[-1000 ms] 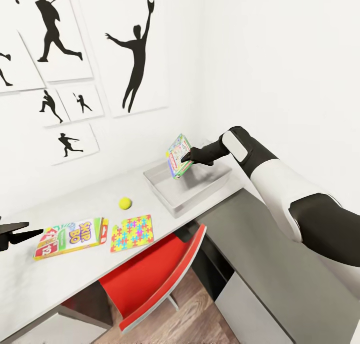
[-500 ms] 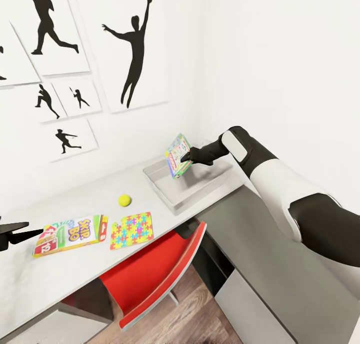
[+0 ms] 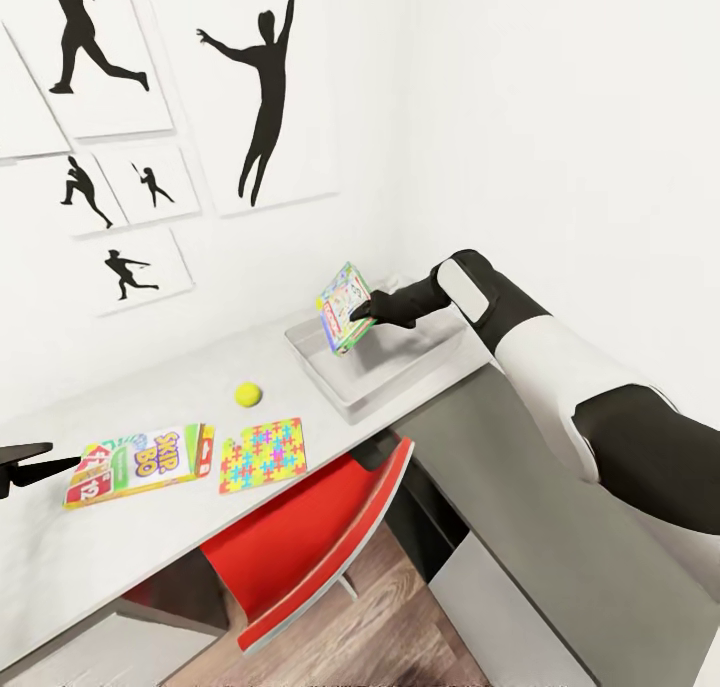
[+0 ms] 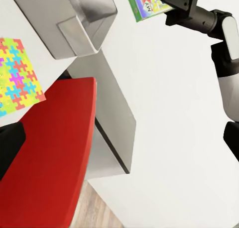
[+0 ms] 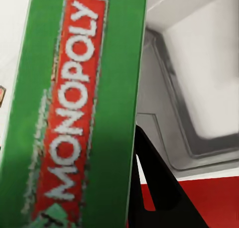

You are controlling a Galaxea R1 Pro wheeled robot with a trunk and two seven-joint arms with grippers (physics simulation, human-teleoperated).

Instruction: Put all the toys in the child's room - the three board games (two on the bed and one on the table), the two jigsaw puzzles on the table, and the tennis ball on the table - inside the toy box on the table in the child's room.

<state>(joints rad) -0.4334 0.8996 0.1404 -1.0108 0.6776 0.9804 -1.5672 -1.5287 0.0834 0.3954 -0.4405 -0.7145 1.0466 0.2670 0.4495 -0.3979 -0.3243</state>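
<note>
The right gripper [image 3: 356,312] is closed on the green game [image 3: 343,307], a box lettered MONOPOLY, held on edge and tilted in the air over the toy box [image 3: 325,372]. The game's lower corner hangs above the bin's floor, clear of the rims; whether it touches anything below cannot be told. In the right wrist view the green side [image 5: 74,108] fills most of the frame, one dark finger [image 5: 154,183] lies against it, and the other finger is hidden behind it. The bin's inside [image 5: 199,88] looks bare where it shows.

The toy box sits at the far end of the table [image 3: 150,557], close to the wall corner, its near rim close to the table's front edge. The ball [image 3: 248,395] lies apart from it in the open. Nearer the front edge lie a puzzle [image 3: 264,455] and, just beside it, the SKIP-BO game [image 3: 140,462]; a bare strip of tabletop separates them from the ball. A red chair [image 3: 300,557] is pushed under the edge below the puzzle.

The left gripper [image 3: 25,464] is cut off at the frame's edge, its dark tip just beside the SKIP-BO game; how far it is open cannot be told. The left wrist view shows the puzzle's corner [image 4: 17,73] and the chair [image 4: 50,158].
</note>
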